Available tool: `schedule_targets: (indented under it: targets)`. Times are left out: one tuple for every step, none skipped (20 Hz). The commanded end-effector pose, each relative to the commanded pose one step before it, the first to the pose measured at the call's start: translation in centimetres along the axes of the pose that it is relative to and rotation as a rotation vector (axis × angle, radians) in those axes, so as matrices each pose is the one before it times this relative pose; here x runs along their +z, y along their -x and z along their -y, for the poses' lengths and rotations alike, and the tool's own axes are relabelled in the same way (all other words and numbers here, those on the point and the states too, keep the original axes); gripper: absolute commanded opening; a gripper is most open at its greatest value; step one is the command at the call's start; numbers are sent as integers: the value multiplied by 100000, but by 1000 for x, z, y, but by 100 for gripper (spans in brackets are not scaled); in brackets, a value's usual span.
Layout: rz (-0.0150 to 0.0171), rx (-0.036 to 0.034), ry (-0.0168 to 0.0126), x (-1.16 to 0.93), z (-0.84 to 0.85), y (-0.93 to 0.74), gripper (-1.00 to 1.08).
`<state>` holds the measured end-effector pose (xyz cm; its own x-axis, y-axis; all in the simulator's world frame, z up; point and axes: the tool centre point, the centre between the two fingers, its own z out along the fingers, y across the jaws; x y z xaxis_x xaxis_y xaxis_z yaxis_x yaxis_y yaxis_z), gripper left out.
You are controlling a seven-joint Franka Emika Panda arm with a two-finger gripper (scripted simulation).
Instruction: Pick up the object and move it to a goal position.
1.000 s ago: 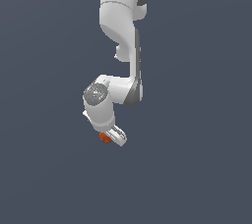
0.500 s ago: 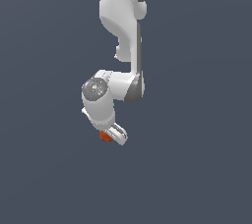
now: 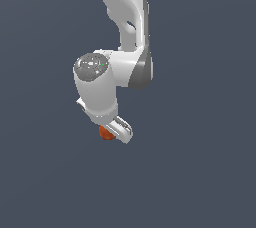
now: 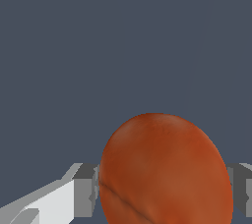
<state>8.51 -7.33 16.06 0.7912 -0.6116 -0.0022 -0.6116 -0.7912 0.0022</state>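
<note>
The object is a small orange-red ball [image 3: 105, 133] with a faintly mottled skin, peeking out beside the white hand of the arm in the exterior view. In the wrist view the ball [image 4: 166, 171] fills the space between the two fingers, one finger [image 4: 84, 188] pressed to one side of it and the other touching the opposite side. My gripper [image 3: 112, 133] is shut on the ball. Most of the ball is hidden behind the hand in the exterior view.
The white arm [image 3: 125, 27] comes down from the top of the exterior view. Around it is only a plain dark grey-blue background, with no surface edge visible.
The arm's upper links have shifted clearly. The hand and the held ball have risen towards the camera.
</note>
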Motion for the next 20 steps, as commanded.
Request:
schedule_targets:
  targets:
    - [-228,35,-86,-2823,517,-234,-100]
    - [0,0,0,-1056,209,-90,-100]
    - [0,0,0,-1051,210,-92,-100]
    - [0,0,0,-1044,210,-93,-100]
    - [0,0,0,-1034,210,-95,-100]
    - [0,0,0,-1023,209,-97,-100]
    - [0,0,0,-1009,208,-98,-100]
    - [0,0,0,-993,207,-99,-100]
    - [0,0,0,-947,199,-97,-100]
    - [0,0,0,-887,188,-94,-100]
    - [0,0,0,-833,179,-91,-100]
    - [0,0,0,-783,170,-88,-100]
    - [0,0,0,-738,162,-85,-100]
    - [-40,-54,-16,-727,182,-49,-100]
    - [0,0,0,-656,147,-80,-100]
    - [0,0,0,-619,141,-78,-100]
    - [0,0,0,-579,133,-75,-100]
    - [0,0,0,-524,122,-70,-100]
    - [0,0,0,-469,111,-65,-100]
    - [20,-45,-49,-427,112,-48,-100]
